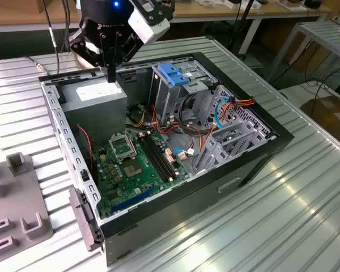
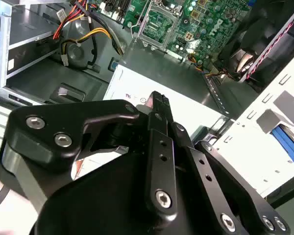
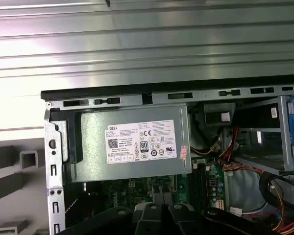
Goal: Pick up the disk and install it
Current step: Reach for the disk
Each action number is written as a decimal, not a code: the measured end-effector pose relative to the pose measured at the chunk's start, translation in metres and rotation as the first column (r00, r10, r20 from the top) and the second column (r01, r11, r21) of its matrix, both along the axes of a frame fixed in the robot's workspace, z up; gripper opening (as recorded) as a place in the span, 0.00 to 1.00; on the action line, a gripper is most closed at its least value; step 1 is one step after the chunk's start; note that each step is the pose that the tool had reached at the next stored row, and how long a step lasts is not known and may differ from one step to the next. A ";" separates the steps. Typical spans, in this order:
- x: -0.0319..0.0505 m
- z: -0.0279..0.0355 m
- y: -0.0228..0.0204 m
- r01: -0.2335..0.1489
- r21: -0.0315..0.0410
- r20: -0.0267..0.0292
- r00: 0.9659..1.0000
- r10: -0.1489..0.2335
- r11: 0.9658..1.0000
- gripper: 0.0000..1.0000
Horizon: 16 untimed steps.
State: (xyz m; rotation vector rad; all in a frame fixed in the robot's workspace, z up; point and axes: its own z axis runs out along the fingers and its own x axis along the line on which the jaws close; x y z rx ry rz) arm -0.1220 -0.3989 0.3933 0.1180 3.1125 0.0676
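Ribbed metal workbench bearing an open computer case; gripper, fingers together, power supply just beneath.

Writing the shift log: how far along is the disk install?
Done: nothing I can confirm; the case lies open. In hand: the gripper hangs over the power supply box, carrying no disk. Left: apparently both pickup and install; I cannot tell whether the drive cage holds a disk.

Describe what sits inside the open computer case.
A green circuit board, a grey power box, a blue-topped metal cage and coloured cables. What lies beneath the board and box is covered.
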 end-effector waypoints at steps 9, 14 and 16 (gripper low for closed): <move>-0.0045 0.0000 0.0000 0.000 0.000 0.000 1.000 0.000 1.000 0.10; -0.0067 0.0000 0.0000 0.000 0.000 0.000 1.000 0.000 1.000 0.10; -0.0074 0.0000 0.0000 0.000 0.000 0.000 1.000 0.000 1.000 0.10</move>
